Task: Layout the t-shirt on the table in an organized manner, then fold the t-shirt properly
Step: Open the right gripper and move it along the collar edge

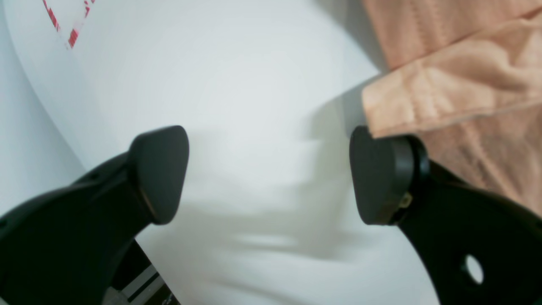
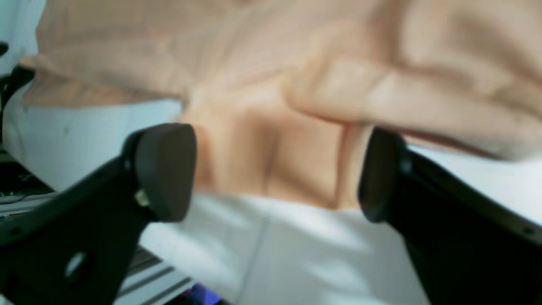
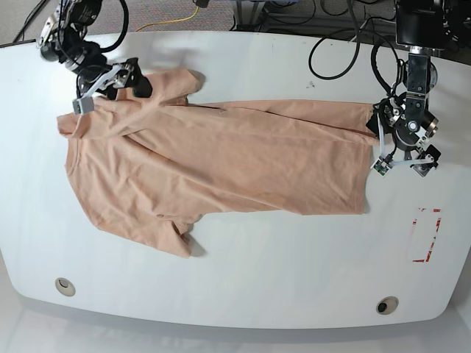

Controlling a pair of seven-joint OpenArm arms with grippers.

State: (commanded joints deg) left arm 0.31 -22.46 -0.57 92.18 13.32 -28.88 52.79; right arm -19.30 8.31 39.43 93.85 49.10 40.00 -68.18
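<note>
The peach t-shirt lies spread on the white table, collar end to the left and hem to the right, with folds at the far sleeve and the near sleeve. My right gripper is at the far left sleeve. In the right wrist view the right gripper is open with bunched cloth of the t-shirt between its fingers. My left gripper is just off the hem. In its own view the left gripper is open over bare table, and the t-shirt hem touches its right finger.
A red tape rectangle is marked near the table's right edge, also seen as red tape in the left wrist view. Two round grommets sit near the front edge. Cables trail over the far edge.
</note>
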